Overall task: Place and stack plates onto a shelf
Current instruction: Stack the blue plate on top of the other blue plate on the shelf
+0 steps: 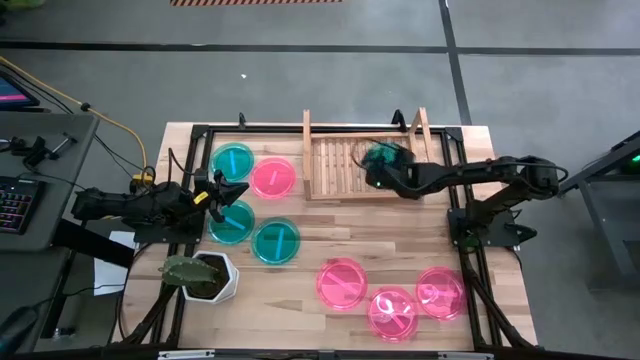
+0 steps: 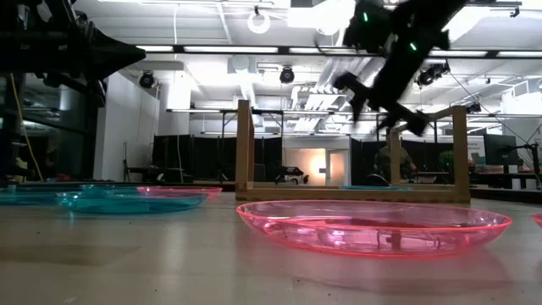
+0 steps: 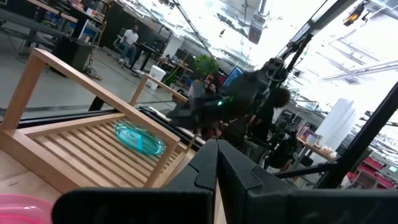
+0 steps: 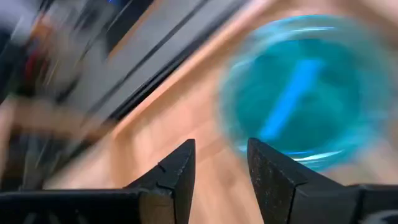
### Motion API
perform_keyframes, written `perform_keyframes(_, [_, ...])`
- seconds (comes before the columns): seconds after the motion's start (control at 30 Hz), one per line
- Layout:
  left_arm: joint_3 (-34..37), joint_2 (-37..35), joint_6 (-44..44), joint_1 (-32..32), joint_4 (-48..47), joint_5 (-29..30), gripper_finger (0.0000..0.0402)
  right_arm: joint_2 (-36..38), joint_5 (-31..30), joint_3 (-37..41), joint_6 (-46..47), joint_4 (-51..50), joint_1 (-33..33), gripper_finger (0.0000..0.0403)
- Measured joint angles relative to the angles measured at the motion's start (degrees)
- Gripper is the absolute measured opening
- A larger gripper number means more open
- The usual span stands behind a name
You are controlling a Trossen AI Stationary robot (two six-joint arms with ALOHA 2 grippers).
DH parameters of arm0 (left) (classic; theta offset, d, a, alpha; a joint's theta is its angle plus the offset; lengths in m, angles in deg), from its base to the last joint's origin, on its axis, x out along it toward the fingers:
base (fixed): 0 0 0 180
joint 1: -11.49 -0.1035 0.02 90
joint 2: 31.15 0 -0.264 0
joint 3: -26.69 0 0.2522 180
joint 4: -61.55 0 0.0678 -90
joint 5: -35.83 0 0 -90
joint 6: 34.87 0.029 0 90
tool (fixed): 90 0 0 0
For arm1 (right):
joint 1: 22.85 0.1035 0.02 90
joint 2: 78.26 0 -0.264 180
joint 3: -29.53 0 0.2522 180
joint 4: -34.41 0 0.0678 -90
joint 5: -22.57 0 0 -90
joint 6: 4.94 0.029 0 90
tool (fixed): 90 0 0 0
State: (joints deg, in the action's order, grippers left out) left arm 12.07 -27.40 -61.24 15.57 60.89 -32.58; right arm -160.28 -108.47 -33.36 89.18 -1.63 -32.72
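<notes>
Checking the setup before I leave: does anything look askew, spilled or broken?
Nothing stands out. One teal plate lies flat on the shelf under the open right gripper; the other plates sit flat on the table.

Bright ceiling lights, glare overhead; right wrist view motion-blurred.

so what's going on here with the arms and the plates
The right gripper hangs open over the wooden shelf, just above one teal plate lying on the slats, apparently just set down. The left gripper waits shut at the table's left, near three teal plates and a pink one. Three more pink plates lie along the near edge, not yet shelved.
</notes>
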Motion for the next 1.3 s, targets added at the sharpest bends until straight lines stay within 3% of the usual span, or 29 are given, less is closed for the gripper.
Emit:
perform_keyframes(0.1, [0.0, 0.0, 0.0, 0.0, -0.11, 0.0, 0.0001, 0.05, 13.34, -2.89, -26.62, 9.64, -0.68, 0.0129])
perform_keyframes(0.17, [0.0, 0.0, 0.0, -0.01, -0.02, 0.0, 0.0001, 0.05, 23.35, -5.23, -38.87, 12.69, -0.85, 0.0129])
perform_keyframes(0.3, [-0.01, 0.0, 0.0, -0.02, -0.02, 0.0, 0.0001, 0.05, 36.24, -11.38, -54.2, 9.67, -0.85, 0.0129])
perform_keyframes(0.43, [-0.02, 0.0, 0.0, 0.0, -0.02, 0.0, 0.0001, 0.05, 42.84, -17.54, -65.2, 2.55, -0.89, 0.0129])
perform_keyframes(0.67, [0.0, 0.0, -0.02, -0.02, 0.14, 0.02, 0.0001, 0.05, 46.1, -26.45, -80.31, -12.43, -0.87, 0.0129])
perform_keyframes(0.83, [0.0, 0.0, -0.19, -0.02, 2.25, 0.03, 0.0001, 1.61, 46.12, -27.95, -87.86, -18.26, -1.14, 0.0129])
perform_keyframes(1.13, [0.0, 0.0, -4.62, -0.07, 12.65, 1.8, 0.0001, 8.55, 45.87, -27.95, -81.79, -20.77, -2.17, 0.0129])
perform_keyframes(1.3, [-0.9, 0.58, -7.2, -1.11, 21.68, 9.88, 0.0001, 11.2, 45.58, -27.97, -77.79, -11.6, -0.75, 0.0129])
